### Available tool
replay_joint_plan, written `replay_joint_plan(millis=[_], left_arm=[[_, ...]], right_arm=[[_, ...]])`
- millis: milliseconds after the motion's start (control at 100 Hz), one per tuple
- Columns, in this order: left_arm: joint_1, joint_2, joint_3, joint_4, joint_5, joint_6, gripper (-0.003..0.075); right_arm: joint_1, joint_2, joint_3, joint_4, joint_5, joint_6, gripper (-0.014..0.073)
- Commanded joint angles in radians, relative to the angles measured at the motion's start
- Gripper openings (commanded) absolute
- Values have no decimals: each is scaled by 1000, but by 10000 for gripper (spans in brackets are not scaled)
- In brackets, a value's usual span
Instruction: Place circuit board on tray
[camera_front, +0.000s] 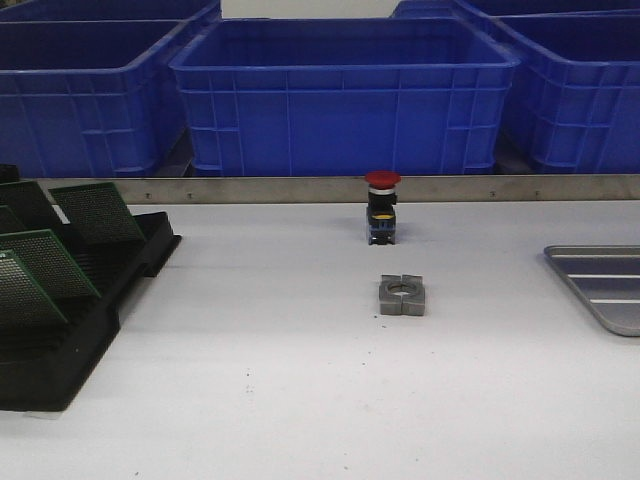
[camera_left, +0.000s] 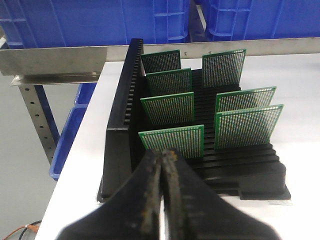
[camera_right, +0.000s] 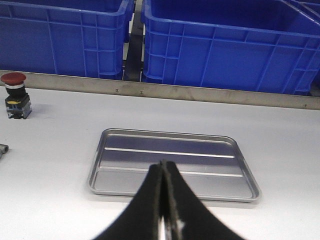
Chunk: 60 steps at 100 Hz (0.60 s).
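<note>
While both arms are hanging above the white desk (camera_front: 300, 400), your left tool (camera_left: 162, 157) is showing its fingers pressed together on nothing, just short of the black slotted plastic rack (camera_left: 122, 125). That rack is carrying seven upright green perforated circuit boards (camera_left: 172, 142) in two rows. Your right tool (camera_right: 163, 167) is likewise closed and empty, over the near rim of the shallow grey metal tray (camera_right: 172, 162), which is holding nothing. Blue plastic crates (camera_front: 345, 95) are lining the desk's far edge.
</note>
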Motion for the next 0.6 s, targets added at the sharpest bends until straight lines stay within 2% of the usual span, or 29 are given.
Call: replay_joint_plan(millis=[0,170,590], left_arm=[[2,-33,29,0,-87,-9,-17],[2,-33,29,0,-124,-9,-17],[2,-33,29,0,-311,-9,-17]], right_arm=[[-6,-20,1,-11,-69,2,-59],[-6,-20,1,-11,-69,2,-59],[-6,-20,1,-11,-69,2,-59]])
